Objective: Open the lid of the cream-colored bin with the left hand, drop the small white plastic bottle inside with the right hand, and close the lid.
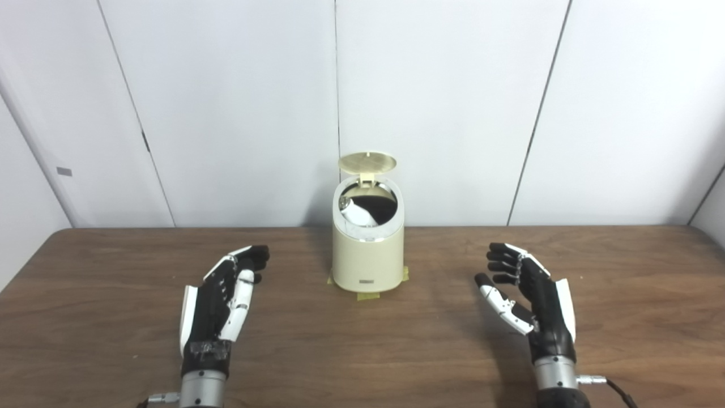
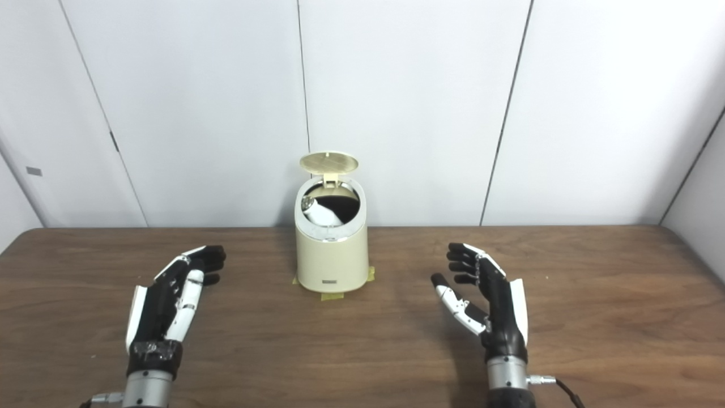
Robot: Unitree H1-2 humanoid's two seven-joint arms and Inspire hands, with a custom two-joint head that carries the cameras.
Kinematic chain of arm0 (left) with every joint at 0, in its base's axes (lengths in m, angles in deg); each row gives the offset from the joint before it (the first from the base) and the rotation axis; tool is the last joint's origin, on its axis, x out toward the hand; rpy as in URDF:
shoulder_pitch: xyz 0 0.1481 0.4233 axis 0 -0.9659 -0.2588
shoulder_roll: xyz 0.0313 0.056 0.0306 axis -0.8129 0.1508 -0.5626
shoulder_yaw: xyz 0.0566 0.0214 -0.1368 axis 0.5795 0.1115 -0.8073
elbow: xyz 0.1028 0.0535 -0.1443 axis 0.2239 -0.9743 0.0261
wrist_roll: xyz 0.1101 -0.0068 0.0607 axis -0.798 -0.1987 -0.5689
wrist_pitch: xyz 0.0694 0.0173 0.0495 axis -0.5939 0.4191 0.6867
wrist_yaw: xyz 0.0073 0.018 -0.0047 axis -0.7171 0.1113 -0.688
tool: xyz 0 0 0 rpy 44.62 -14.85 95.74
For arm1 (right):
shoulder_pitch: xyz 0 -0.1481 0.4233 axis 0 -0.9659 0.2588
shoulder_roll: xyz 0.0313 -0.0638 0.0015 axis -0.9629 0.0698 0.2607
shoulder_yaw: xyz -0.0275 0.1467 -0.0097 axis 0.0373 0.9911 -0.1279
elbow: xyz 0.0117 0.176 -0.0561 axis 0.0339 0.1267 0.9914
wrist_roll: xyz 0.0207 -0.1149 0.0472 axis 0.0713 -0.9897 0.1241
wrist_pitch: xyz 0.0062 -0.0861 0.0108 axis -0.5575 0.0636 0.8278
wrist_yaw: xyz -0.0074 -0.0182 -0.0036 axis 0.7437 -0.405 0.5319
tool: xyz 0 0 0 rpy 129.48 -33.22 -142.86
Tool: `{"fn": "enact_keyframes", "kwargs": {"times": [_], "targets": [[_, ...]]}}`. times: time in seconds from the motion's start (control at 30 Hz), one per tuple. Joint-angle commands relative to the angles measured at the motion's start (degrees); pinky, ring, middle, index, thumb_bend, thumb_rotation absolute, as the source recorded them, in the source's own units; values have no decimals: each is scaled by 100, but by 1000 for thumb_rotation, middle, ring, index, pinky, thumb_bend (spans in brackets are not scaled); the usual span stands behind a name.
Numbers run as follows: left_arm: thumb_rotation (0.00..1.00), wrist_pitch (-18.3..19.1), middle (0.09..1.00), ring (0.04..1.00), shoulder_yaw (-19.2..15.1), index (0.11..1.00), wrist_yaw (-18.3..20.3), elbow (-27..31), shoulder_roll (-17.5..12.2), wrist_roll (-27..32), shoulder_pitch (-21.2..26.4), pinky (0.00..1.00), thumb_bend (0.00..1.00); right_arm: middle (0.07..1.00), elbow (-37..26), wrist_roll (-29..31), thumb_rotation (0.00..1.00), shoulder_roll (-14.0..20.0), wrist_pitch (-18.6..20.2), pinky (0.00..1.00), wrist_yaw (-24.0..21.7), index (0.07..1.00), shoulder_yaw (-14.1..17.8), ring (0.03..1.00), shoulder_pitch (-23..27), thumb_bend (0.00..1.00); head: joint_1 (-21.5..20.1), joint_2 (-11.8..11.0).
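Note:
The cream-colored bin point(image 1: 367, 262) stands at the middle back of the wooden table, held down by yellow tape at its base. Its round lid point(image 1: 367, 162) is flipped up on its rear hinge. Inside the opening lies the small white plastic bottle point(image 1: 357, 214), tilted against the dark interior. My left hand point(image 1: 224, 297) hovers over the table to the bin's left, open, holding nothing. My right hand point(image 1: 524, 292) hovers to the bin's right, fingers apart and empty. Both hands are well clear of the bin.
The brown wooden table point(image 1: 362, 351) runs across the view, its back edge against white wall panels point(image 1: 453, 102). Yellow tape point(image 1: 368, 295) sticks out from under the bin's base. A cable point(image 1: 614, 388) runs from the right wrist.

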Motion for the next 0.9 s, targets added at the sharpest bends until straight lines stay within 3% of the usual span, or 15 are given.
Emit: {"fn": "enact_keyframes", "kwargs": {"times": [0.0,0.13,0.23,0.47,0.77,0.87], "targets": [[930,-101,752,775,49,740,26,247,-121,-198,369,753,280,696,-34,42,265,-7,-92,617,75,696,72,677,185,261,2,10],[997,462,776,831,87,771,139,476,-238,-483,802,915,518,688,25,4,257,-45,-136,615,108,686,76,672,199,253,-5,41],[1000,906,815,885,112,821,346,616,-377,-493,1223,989,622,686,117,80,246,-73,-274,626,120,683,78,675,211,254,4,38],[1000,1414,864,902,196,873,489,640,-642,-915,2256,957,650,681,233,26,271,-86,-409,616,238,678,59,668,246,260,26,24],[1000,1959,863,884,520,854,743,630,-741,-1376,3069,864,697,677,257,-1,273,-84,-497,602,242,675,6,663,261,255,16,17],[1000,2110,869,895,673,858,909,462,-819,-1534,3353,886,734,676,296,8,296,-99,-526,603,246,675,-2,666,277,261,-22,4]]}}
